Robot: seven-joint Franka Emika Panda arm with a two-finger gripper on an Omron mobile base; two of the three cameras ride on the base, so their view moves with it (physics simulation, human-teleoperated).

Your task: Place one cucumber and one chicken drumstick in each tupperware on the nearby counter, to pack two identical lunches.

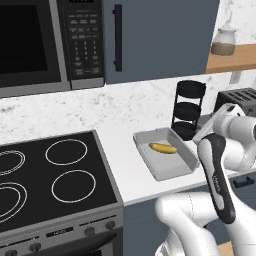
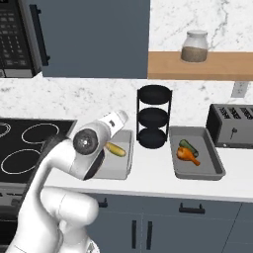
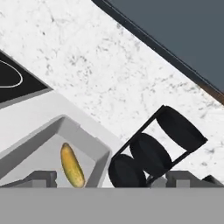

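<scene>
Separately, cucumber (image 2: 115, 149) in left tupperware (image 2: 124, 168)

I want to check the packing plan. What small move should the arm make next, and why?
Probably pull back and turn to look for a drumstick. The left tray holds a single yellowish piece, while the right tray already has a green piece and an orange one. The gripper is open and empty.
</scene>
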